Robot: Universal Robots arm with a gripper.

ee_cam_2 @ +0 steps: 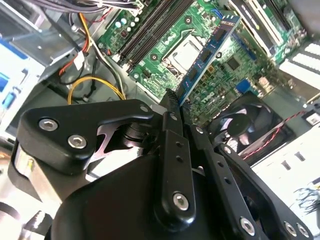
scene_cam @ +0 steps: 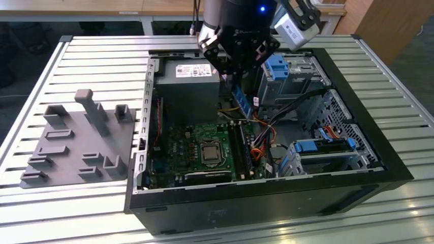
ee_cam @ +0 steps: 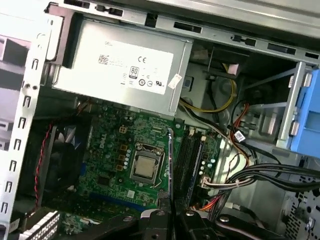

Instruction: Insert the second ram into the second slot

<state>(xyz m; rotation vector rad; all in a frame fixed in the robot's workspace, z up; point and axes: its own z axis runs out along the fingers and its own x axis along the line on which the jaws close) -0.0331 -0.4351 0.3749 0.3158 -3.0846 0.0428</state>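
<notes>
One stick held: the ram (scene_cam: pixel 243 104) is pinched by the gripper (scene_cam: pixel 234 76), with the jaws pressed onto its upper edge.
Ram position: it hangs in the air over the board (scene_cam: pixel 180 152), apart from it. In the exterior view it sits at about 12 o'clock from the slots (scene_cam: pixel 241 148).
Ram attitude: in the first wrist view you see it edge-on as a thin line, close to parallel with the slots. The second wrist view shows its chip face.
Slots: a bank of dark channels at 3 o'clock from the CPU (scene_cam: pixel 210 151). You cannot tell which channel is already filled.
Progress: judged as stick over the board, seating not yet begun.
Alignment: hold the stick's length parallel to the channel and its bottom edge level, so both ends meet the slot together. Confirm that the notch matches the key before you load it.
Pressure: push straight down along the stick's plane. A tilted push is likely to jam one end or flex the board.
Hazards: cables (scene_cam: pixel 271 133) lie at 3 o'clock from the slots, near the path. The power supply (scene_cam: pixel 186 84) stands at 12 o'clock from the board. Keep the gripper off both.
Grip check: the card is thin with smooth faces, so expect it to pivot in the jaws if it lands off-centre.
</notes>
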